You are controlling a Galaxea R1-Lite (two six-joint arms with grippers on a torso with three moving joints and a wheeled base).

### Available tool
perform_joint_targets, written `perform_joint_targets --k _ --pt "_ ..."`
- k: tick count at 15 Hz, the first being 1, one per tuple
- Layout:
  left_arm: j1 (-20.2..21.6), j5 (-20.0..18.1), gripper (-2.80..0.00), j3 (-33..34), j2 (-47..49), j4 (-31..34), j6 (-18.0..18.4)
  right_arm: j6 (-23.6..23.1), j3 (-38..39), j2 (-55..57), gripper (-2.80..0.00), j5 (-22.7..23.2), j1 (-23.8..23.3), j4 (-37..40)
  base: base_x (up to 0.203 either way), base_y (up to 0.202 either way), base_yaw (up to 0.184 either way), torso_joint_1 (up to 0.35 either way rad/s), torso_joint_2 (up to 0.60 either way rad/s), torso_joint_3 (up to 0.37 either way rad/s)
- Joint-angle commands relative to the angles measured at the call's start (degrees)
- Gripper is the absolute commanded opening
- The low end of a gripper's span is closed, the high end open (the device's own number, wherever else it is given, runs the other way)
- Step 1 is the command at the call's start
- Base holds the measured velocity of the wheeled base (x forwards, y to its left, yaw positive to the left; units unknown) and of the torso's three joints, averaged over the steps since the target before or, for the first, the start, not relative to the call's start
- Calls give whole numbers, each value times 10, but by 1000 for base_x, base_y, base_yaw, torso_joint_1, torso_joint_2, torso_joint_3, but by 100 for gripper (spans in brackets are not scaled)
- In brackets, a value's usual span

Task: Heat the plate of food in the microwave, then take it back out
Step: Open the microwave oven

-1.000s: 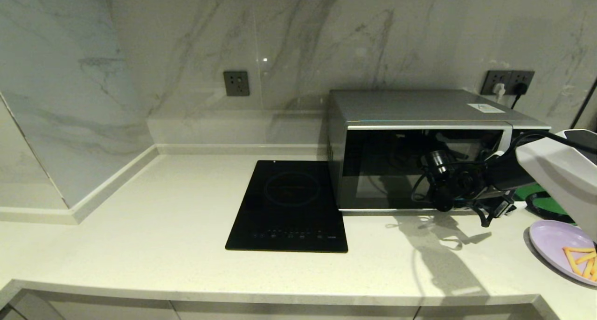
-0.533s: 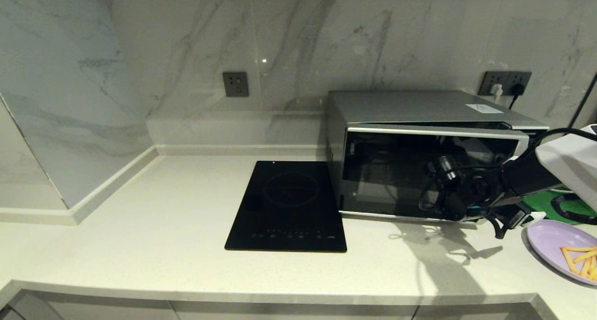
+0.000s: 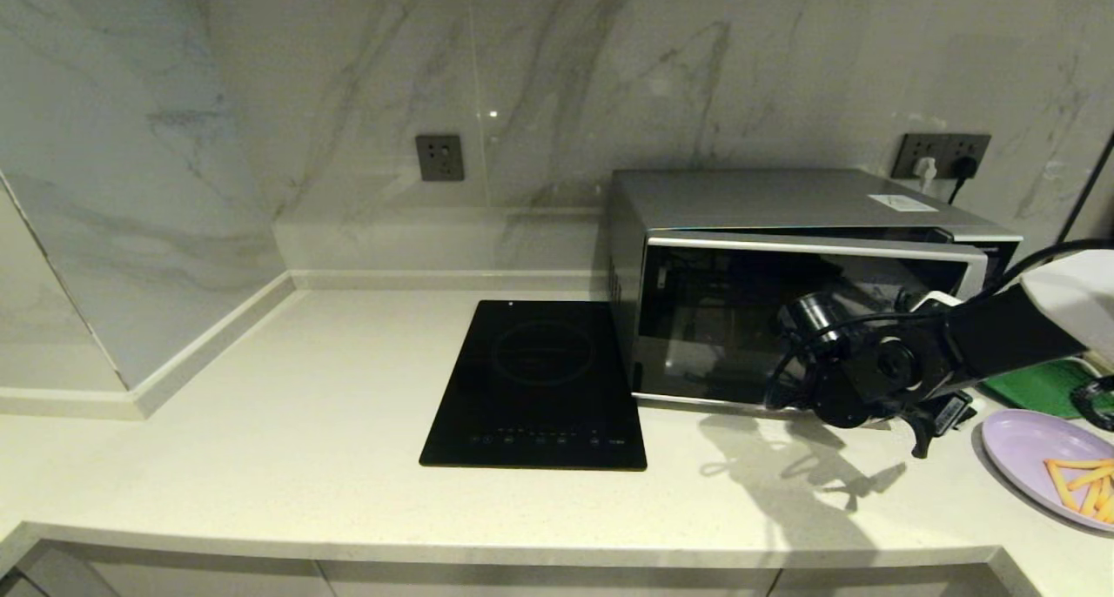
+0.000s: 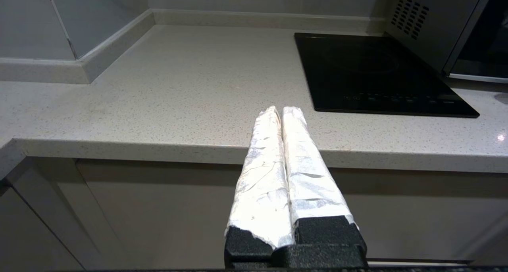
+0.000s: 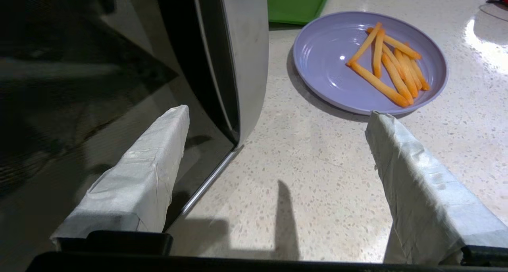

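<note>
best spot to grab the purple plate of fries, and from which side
Grip the plate of food by its bare near left rim, on the side facing the right gripper. The fries lie toward the right half, so that edge is free, and the shallow raised lip lets one finger slide under it, probably at a low angle.

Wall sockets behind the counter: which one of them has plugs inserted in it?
The dark double socket on the wall behind the microwave, at its right rear corner. A white and a black plug sit in it. The single socket further left, above the cooktop, holds nothing.
</note>
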Motion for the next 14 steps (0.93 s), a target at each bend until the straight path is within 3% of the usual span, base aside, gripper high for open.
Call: perform_joint_targets --k 1,6,8,10,14 --pt "0 0 -280 0 0 0 0 -8 12 -57 -280 -2 12 1 0 0 0 0 0 0" --pt "0 0 -280 0 0 0 0 -35 -7 -128 -280 0 5 2 0 0 0 0 0 0" --pt "0 0 -280 0 0 0 0 -48 -48 -156 -280 36 -30 9 0 0 0 0 0 0" --pt "0 0 -280 0 0 0 0 -94 -60 -187 -280 150 -65 49 0 0 0 0 0 0" --pt "0 0 -280 0 0 0 0 -224 -81 -243 -280 442 -164 130 0 0 0 0 0 0"
